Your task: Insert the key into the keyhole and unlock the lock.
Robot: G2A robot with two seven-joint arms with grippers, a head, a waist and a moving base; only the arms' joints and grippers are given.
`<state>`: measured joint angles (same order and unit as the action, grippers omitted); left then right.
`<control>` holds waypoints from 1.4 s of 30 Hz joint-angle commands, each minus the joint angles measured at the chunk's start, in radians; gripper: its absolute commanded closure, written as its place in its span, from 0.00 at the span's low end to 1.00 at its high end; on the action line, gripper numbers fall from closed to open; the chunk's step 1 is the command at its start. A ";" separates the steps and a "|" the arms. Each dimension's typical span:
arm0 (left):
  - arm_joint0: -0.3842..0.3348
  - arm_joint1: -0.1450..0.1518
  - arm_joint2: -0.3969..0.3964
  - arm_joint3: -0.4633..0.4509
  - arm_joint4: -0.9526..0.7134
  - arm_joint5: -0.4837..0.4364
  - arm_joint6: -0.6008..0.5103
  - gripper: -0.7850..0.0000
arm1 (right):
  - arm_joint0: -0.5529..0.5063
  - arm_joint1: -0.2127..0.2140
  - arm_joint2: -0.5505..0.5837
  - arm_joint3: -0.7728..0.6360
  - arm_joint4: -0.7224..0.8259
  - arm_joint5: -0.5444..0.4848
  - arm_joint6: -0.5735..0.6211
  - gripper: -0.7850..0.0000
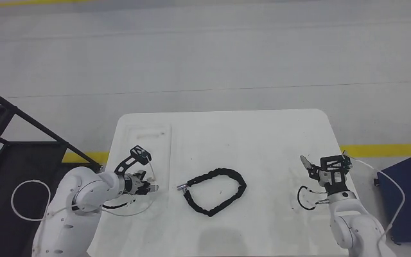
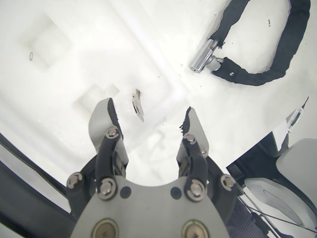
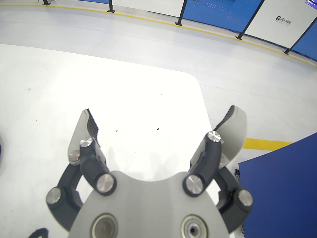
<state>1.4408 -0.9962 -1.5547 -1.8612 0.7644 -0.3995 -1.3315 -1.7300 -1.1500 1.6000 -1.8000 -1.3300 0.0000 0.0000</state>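
Left gripper [image 2: 148, 105]: jaws spread, key [image 2: 137, 107] just beyond the tips, off-centre.
Key: flat on foam tray [image 2: 49, 38] — off-centre pinch may skid it.
Lock [image 2: 201, 56]: well apart from key, loose; may slide under insertion.
Right gripper [image 3: 159, 110]: jaws spread, empty, far from key.

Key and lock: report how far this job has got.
Done: nothing yet. The small silver key lies loose on the white foam tray, and the chrome padlock joins both ends of the black sleeved chain, no key in it. In hand: the left claw hangs open just short of the key. The right claw is open and empty over the table. To do: grasp, insert, turn.
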 commanded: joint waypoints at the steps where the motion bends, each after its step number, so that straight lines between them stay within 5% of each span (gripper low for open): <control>1: -0.008 0.002 0.009 0.010 0.004 0.000 0.001 0.43 | 0.000 0.000 0.000 0.000 0.000 0.000 0.000 0.00; 7: -0.039 0.006 0.043 0.038 0.018 0.001 0.000 0.54 | 0.000 0.000 0.000 0.000 0.000 0.000 0.000 0.00; 19: -0.065 0.017 0.078 0.058 0.020 0.005 -0.012 0.60 | 0.000 0.000 0.000 0.000 0.000 0.000 0.000 0.00; 24: -0.073 0.022 0.078 0.068 0.018 0.019 -0.007 1.00 | 0.000 0.000 0.000 0.000 0.000 0.000 0.000 0.00; 32: -0.074 0.031 0.070 0.063 0.015 0.041 -0.009 1.00 | 0.000 0.000 0.000 0.000 0.000 0.000 0.000 0.00; 42: -0.037 0.059 -0.025 -0.055 0.069 -0.011 -0.079 1.00 | 0.000 0.000 0.000 0.000 0.000 0.000 0.000 0.00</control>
<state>1.3987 -0.9401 -1.5718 -1.9016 0.8265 -0.4045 -1.4037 -1.7300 -1.1500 1.6000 -1.8000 -1.3300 0.0000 0.0000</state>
